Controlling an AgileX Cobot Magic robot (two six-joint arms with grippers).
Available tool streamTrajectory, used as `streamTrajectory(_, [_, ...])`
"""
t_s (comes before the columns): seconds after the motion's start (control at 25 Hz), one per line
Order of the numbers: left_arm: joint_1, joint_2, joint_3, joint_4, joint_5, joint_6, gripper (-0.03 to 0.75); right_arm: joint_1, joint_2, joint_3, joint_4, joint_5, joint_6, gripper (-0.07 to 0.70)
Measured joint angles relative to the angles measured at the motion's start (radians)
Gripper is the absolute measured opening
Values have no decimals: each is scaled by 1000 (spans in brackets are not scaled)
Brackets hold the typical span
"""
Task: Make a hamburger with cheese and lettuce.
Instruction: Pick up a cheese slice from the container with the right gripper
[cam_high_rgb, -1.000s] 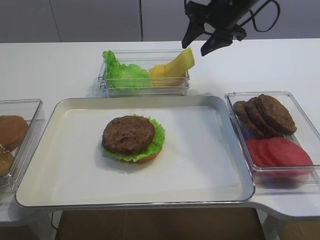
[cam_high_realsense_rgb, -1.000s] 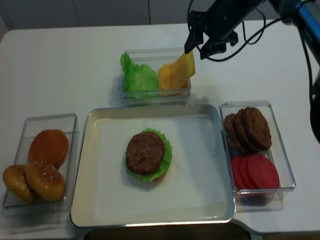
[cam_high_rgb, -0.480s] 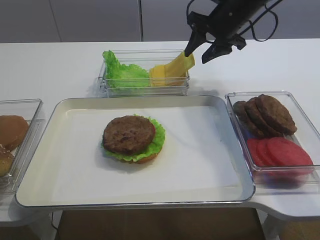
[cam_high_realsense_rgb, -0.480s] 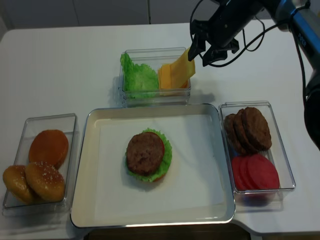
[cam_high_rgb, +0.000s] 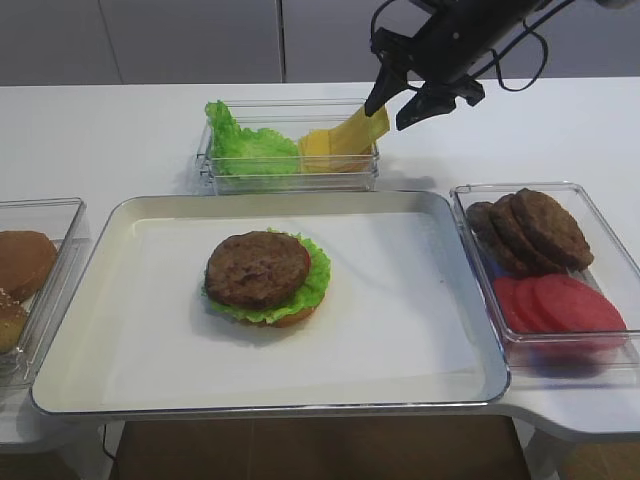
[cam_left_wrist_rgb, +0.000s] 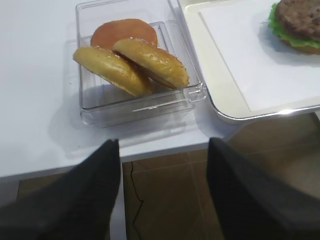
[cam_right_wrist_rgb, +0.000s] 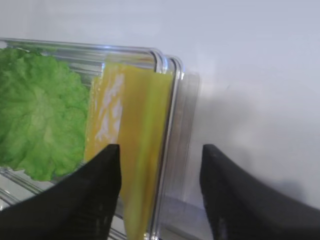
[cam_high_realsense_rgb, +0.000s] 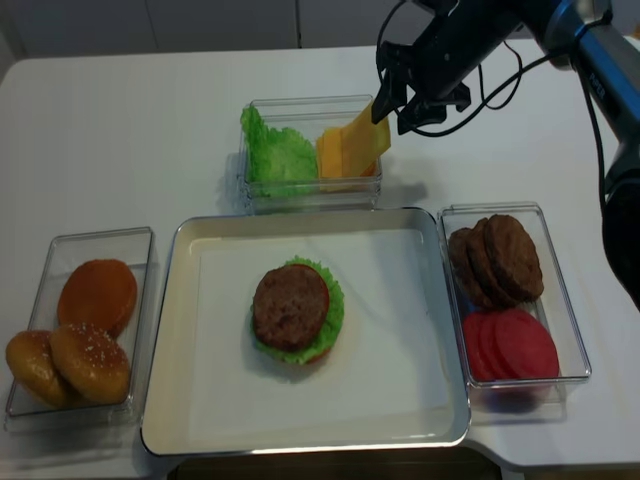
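Note:
The hamburger (cam_high_rgb: 265, 277) lies on the tray's white paper: bun base, ruffled lettuce (cam_high_rgb: 316, 280) and a brown patty on top. More lettuce (cam_high_rgb: 245, 145) fills the left half of a clear container (cam_high_rgb: 290, 182) at the back. Yellow cheese (cam_high_rgb: 352, 138) slices lean upright in its right half. My right gripper (cam_high_rgb: 390, 108) hangs open at the top edge of the cheese (cam_right_wrist_rgb: 137, 130). One finger is over the slices and the other outside the container's right wall. My left gripper (cam_left_wrist_rgb: 162, 142) is open and empty over the table's front edge.
The metal tray (cam_high_rgb: 470, 300) fills the middle. At the left stands a clear box of bun halves (cam_left_wrist_rgb: 132, 60). At the right, another box (cam_high_rgb: 590, 205) holds loose brown patties (cam_high_rgb: 525, 230) and red tomato slices (cam_high_rgb: 560, 305).
My right gripper has come down and slightly left onto the top of the leaning cheese, and its jaws have narrowed a little. The hamburger and left gripper have not moved.

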Motion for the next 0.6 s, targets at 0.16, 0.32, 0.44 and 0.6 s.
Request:
streamTrajectory(0.16, [0,0,0,0,0,0,414,-1,6,0,21,-14,-4,407])
streamTrajectory(0.32, [0,0,0,0,0,0,414,-1,6,0,28,-20,-3,407])
streamTrajectory(0.44, [0,0,0,0,0,0,414,-1,6,0,28,-21,-25,407])
streamTrajectory(0.6, [0,0,0,0,0,0,414,-1,6,0,28,-21,-53,407])
